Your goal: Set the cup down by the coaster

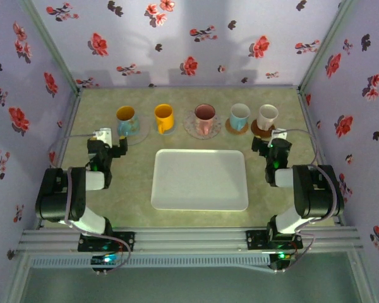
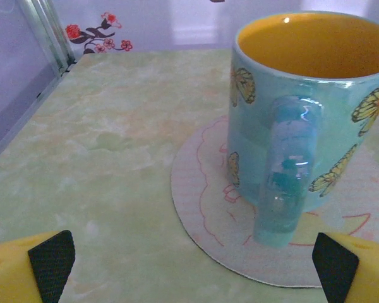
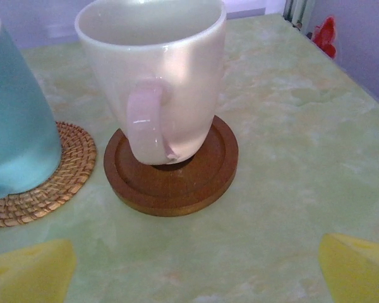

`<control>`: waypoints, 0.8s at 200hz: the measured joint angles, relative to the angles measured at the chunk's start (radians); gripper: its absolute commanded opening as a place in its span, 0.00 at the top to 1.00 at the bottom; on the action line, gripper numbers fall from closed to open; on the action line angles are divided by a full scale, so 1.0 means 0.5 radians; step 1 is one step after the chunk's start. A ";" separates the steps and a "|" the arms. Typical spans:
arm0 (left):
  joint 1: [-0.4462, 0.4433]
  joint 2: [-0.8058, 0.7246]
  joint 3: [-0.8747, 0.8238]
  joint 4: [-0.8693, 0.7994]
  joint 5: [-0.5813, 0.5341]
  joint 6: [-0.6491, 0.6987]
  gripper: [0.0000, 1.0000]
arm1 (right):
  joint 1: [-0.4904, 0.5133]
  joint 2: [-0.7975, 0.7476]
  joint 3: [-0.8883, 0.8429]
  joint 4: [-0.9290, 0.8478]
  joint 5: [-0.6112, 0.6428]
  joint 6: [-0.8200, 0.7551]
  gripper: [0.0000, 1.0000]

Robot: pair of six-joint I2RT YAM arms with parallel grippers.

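A row of cups stands at the back of the table, each on a coaster. My left gripper (image 1: pixel 112 144) is open just in front of the blue butterfly cup (image 2: pixel 309 120), which stands on a pale round coaster (image 2: pixel 202 208) with its handle facing me. Nothing lies between the left gripper's (image 2: pixel 192 281) fingertips (image 2: pixel 50 265). My right gripper (image 1: pixel 273 144) is open in front of the cream cup (image 3: pixel 155 76), which stands on a brown wooden coaster (image 3: pixel 177 186). Its fingertips (image 3: pixel 357 271) are short of that coaster, and the right gripper (image 3: pixel 196 278) holds nothing.
A white tray (image 1: pixel 200 179) lies between the arms. In the row also stand an orange cup (image 1: pixel 163 117), a pink cup (image 1: pixel 204 118) and a light blue cup (image 3: pixel 16 126) on a woven coaster (image 3: pixel 60 183). Flowered walls close in the table's sides and back.
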 measured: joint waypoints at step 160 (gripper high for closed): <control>0.005 0.000 0.000 -0.058 0.000 -0.014 0.00 | 0.000 0.000 0.000 -0.014 -0.001 0.000 0.01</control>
